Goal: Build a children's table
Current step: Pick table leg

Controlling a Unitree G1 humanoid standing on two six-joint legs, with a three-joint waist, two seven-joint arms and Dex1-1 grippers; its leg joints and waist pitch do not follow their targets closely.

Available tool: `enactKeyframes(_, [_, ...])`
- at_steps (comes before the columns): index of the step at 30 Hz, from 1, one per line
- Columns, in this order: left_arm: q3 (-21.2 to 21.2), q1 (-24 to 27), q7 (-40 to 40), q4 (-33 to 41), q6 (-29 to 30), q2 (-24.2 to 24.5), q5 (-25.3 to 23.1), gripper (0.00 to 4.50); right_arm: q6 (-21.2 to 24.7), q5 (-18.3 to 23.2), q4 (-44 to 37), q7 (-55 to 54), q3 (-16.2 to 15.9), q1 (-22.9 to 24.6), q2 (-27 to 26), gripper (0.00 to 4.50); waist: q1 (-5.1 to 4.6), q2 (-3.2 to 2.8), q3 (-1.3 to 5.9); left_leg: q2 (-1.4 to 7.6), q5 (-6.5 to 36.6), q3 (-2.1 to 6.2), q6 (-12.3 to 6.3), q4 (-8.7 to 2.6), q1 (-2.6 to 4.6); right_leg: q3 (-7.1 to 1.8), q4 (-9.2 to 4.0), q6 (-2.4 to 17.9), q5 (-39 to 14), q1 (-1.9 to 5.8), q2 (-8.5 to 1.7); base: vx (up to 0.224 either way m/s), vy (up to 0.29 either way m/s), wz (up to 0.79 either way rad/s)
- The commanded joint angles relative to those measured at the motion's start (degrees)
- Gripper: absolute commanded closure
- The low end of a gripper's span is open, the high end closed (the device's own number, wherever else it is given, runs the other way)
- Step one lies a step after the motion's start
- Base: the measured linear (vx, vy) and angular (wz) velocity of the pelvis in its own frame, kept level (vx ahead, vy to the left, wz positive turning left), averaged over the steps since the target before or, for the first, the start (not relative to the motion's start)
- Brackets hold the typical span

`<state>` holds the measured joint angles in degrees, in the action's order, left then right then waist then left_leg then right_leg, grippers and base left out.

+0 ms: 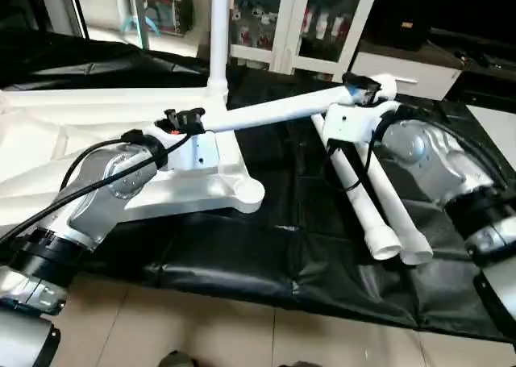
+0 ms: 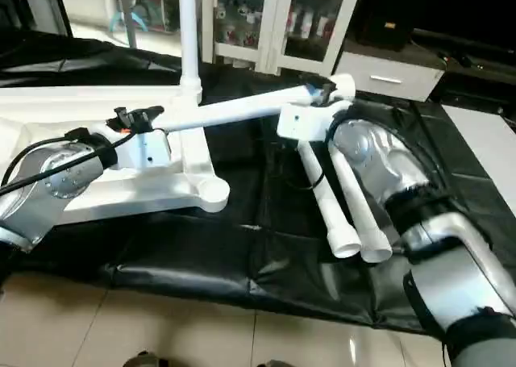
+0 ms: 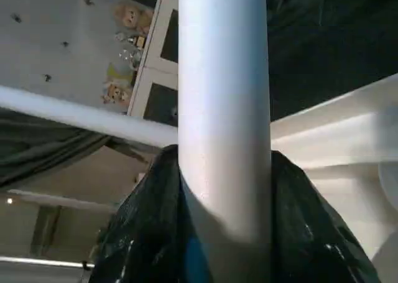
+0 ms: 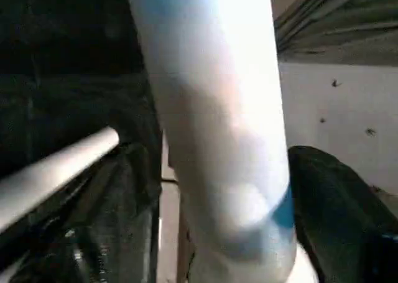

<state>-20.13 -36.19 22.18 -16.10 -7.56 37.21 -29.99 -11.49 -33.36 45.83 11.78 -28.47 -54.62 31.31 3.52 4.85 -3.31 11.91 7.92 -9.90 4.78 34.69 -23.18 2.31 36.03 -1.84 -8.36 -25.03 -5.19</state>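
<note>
The children's table top (image 1: 48, 141) lies upside down on a black mat, at the left. One white leg (image 1: 218, 28) stands upright in its far corner socket. A second leg (image 1: 274, 111) hangs slanted above the mat between my two grippers. My left gripper (image 1: 187, 121) is shut on that leg's lower end over the top's near corner, and its black fingers (image 3: 143, 233) press the tube (image 3: 224, 109). My right gripper (image 1: 364, 87) is at the raised end, open. One finger (image 4: 336, 202) lies beside the tube (image 4: 211, 140) and a thin gap shows on the other side. Two more legs (image 1: 359, 193) lie on the mat.
The black mat (image 1: 266, 262) covers a table under the work, with pale tiles (image 1: 201, 327) along its near edge. A white glass-door cabinet (image 1: 298, 20) and a low white unit (image 1: 411, 72) stand behind.
</note>
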Motion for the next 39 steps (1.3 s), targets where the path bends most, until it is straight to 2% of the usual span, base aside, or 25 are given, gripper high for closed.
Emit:
enactKeyframes(1, [-0.1, -1.98, -0.54, 0.13, -1.04, -0.68, -0.26, 3.02, -0.9, -2.2, 3.01, -0.97, -1.26, -1.69, -0.13, 1.13, -0.31, -0.69, 4.3, 0.16, 25.76, 0.03, 3.34, -3.51, 1.54, -0.93, -4.35, 8.85, -20.68, 1.92, -1.17, 0.0, 0.0, 0.0])
enactKeyframes(3, [-0.01, -2.04, -0.44, -0.07, -1.4, -0.82, -0.34, 3.02, -1.38, -2.73, 4.14, -1.5, -1.54, -2.19, -0.34, 1.24, -0.39, -0.66, 4.29, 0.17, 25.82, 0.05, 3.3, -3.48, 1.49, -0.95, -4.31, 8.94, -20.66, 1.93, -1.25, 0.0, 0.0, 0.0])
enactKeyframes(4, [0.0, -2.05, -0.5, -0.07, -1.52, -0.84, -0.43, 3.02, -1.54, -2.96, 4.53, -1.63, -1.77, -2.37, -0.37, 1.32, -0.43, -0.4, 4.38, 0.17, 25.29, -0.01, 3.07, -3.41, 1.46, -0.98, -4.23, 8.9, -20.26, 1.99, -1.25, 0.0, 0.0, 0.0])
enactKeyframes(5, [0.04, -2.05, -0.57, -0.06, -1.67, -0.83, -0.49, 3.02, -1.92, -3.36, 5.22, -1.83, -2.02, -2.66, -0.47, 1.38, -0.39, -0.47, 4.35, 0.19, 25.1, 0.01, 3.03, -3.41, 1.43, -0.98, -4.17, 8.99, -20.15, 1.97, -1.26, 0.0, 0.0, 0.0])
enactKeyframes(6, [0.13, -2.08, -0.52, -0.05, -1.64, -0.83, -0.38, 3.02, -2.29, -3.64, 5.97, -1.9, -2.18, -2.93, -0.57, 1.56, -0.43, -0.3, 4.35, 0.22, 24.82, -0.05, 2.86, -3.4, 1.43, -0.98, -4.19, 9.12, -19.8, 1.96, -1.23, 0.0, 0.0, 0.0])
enactKeyframes(9, [0.6, -2.17, -0.61, -0.09, -1.76, -0.65, -0.48, 3.02, -3.01, -3.86, 7.95, -1.36, -2.44, -3.65, -0.96, 1.67, -0.42, -0.34, 4.42, 0.26, 24.19, -0.08, 2.63, -3.33, 1.47, -0.99, -4.01, 9.54, -18.81, 1.94, -1.24, 0.0, 0.0, 0.0])
enactKeyframes(17, [1.73, -2.04, -2.29, -0.46, -2.08, -0.99, -0.95, 3.02, -4.37, -4.16, 10.89, -1.22, -2.34, -4.87, -1.7, 2.38, -0.33, -0.43, 4.34, 0.32, 24.68, -0.08, 2.69, -3.39, 1.47, -1.03, -3.99, 9.59, -18.76, 1.83, -1.24, 0.0, 0.0, 0.0])
enactKeyframes(18, [2.01, -1.88, -1.03, -0.63, -2.25, -1.32, 0.44, 3.02, -4.65, -4.36, 11.21, -1.26, -2.26, -4.99, -1.77, 2.42, -0.3, -0.37, 4.36, 0.32, 24.59, -0.07, 2.74, -3.37, 1.42, -1.01, -3.95, 9.59, -18.67, 1.89, -1.25, 0.0, 0.0, 0.0])
enactKeyframes(19, [2.23, -1.8, -0.69, -0.67, -2.32, -1.54, 0.98, 2.46, -4.89, -4.39, 11.5, -1.21, -2.13, -5.08, -1.81, 2.48, -0.33, -0.34, 4.32, 0.3, 24.67, -0.1, 2.73, -3.35, 1.43, -1.03, -3.99, 9.62, -18.99, 1.82, -1.26, 0.0, 0.0, 0.0])
enactKeyframes(23, [3.84, -1.66, 0.11, -1.07, -2.38, -2.32, 3.77, 2.29, -5.9, -3.9, 13.03, -0.87, -2.01, -5.61, -1.72, 2.53, -0.31, -0.39, 4.4, 0.3, 24.67, -0.07, 2.88, -3.35, 1.42, -1.0, -3.9, 9.91, -18.31, 1.9, -1.33, 0.0, 0.0, 0.0])
enactKeyframes(26, [4.05, -1.78, 0.22, -1.25, -2.74, -2.17, 4.03, 2.18, -6.03, -3.62, 13.66, -0.4, -1.8, -5.77, -1.63, 2.56, -0.4, -0.26, 4.39, 0.3, 24.8, -0.12, 2.56, -3.31, 1.42, -1.0, -3.92, 9.68, -18.44, 1.87, -1.25, 0.0, 0.0, 0.0])
enactKeyframes(31, [4.53, -1.74, 0.08, -1.49, -3.87, -2.18, 4.29, 1.6, -5.89, -4.17, 15.24, -0.25, -1.47, -6.21, -1.62, 2.59, -0.37, -0.24, 4.4, 0.33, 24.67, -0.12, 2.51, -3.3, 1.38, -1.01, -3.94, 9.57, -18.66, 1.87, -1.28, 0.0, 0.0, 0.0])
enactKeyframes(39, [4.59, -2.24, -0.3, -1.56, -7.21, -0.95, 4.17, 1.0, -4.27, -4.48, 18.57, 0.47, -2.09, -6.61, -0.92, 2.59, -0.31, -0.11, 4.37, 0.37, 24.53, -0.11, 2.43, -3.32, 1.27, -1.01, -3.91, 9.57, -18.91, 1.85, -1.37, 0.0, 0.0, 0.0])
